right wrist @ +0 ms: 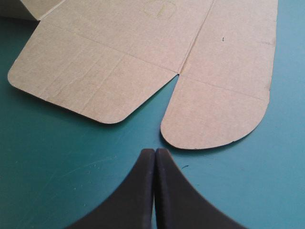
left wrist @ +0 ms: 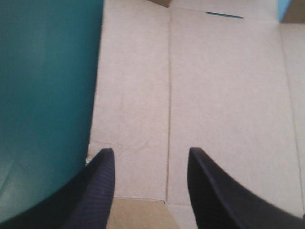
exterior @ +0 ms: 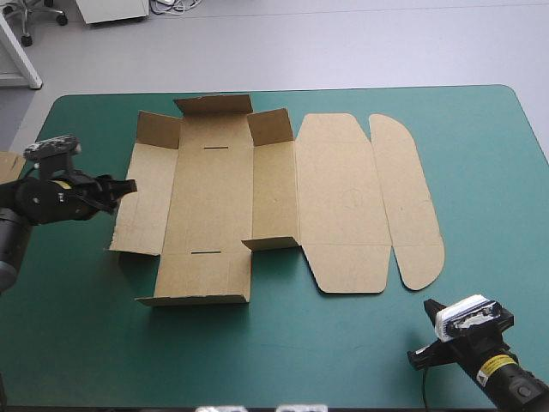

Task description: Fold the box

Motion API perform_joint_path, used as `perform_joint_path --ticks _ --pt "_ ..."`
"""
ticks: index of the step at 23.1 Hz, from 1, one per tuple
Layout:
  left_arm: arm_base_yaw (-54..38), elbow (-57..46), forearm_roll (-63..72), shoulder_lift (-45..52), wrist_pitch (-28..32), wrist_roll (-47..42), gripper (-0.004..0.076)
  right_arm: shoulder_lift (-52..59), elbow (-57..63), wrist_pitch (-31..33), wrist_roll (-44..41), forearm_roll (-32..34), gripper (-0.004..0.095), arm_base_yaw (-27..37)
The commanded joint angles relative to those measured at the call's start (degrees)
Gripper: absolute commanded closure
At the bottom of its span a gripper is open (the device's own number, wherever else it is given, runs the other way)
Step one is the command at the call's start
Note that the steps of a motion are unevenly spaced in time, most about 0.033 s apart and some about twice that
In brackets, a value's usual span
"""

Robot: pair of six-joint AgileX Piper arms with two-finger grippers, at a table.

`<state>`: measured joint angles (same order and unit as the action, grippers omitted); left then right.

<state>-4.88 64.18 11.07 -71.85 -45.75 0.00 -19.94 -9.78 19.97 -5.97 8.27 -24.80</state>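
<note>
The brown box lies spread in the middle of the teal-green table, its side flaps partly raised and its rounded lid panels flat to the right. My left gripper is at the box's left wall panel, open. In the left wrist view the left gripper has its fingers apart over that panel, with nothing held between them. My right gripper rests low near the front right of the table, shut and empty. In the right wrist view the right gripper points at the rounded lid flaps, a short gap away.
An edge of more brown board shows at the table's left edge. Bare teal-green cover runs along the front of the table between the two arms and to the right of the lid.
</note>
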Motion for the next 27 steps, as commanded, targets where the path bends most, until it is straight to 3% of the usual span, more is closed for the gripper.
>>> perform_joint_path --ticks 1,2,4,6,11,18,27 --pt "-12.23 1.67 17.21 -1.85 -0.18 11.94 0.0373 -0.66 -1.96 -3.62 0.03 0.10 0.0924 -0.08" --pt "-18.63 1.41 30.31 -4.22 -3.79 23.82 0.0373 -0.66 -1.96 -3.62 0.03 0.10 0.0924 -0.08" --pt "-24.84 1.41 39.18 -7.96 -9.09 33.51 0.0373 -0.66 -1.96 -3.73 0.03 0.10 0.0924 -0.08" --pt "-25.90 1.41 37.99 -11.93 -11.14 39.31 0.0373 -0.66 -1.96 -3.73 0.16 0.10 0.0924 -0.08" --pt "-25.90 1.41 38.84 -22.58 -12.41 47.99 0.0373 -0.66 -1.96 -3.73 0.26 0.10 0.0924 -0.08" --pt "-25.76 1.41 48.45 -28.55 -13.55 59.81 0.0373 -0.66 -1.96 -4.08 0.64 0.10 0.0924 -0.08" --pt "-21.32 1.41 51.50 -33.73 -18.85 63.99 0.0373 -0.66 -1.96 -4.08 0.64 0.10 0.0924 -0.08"
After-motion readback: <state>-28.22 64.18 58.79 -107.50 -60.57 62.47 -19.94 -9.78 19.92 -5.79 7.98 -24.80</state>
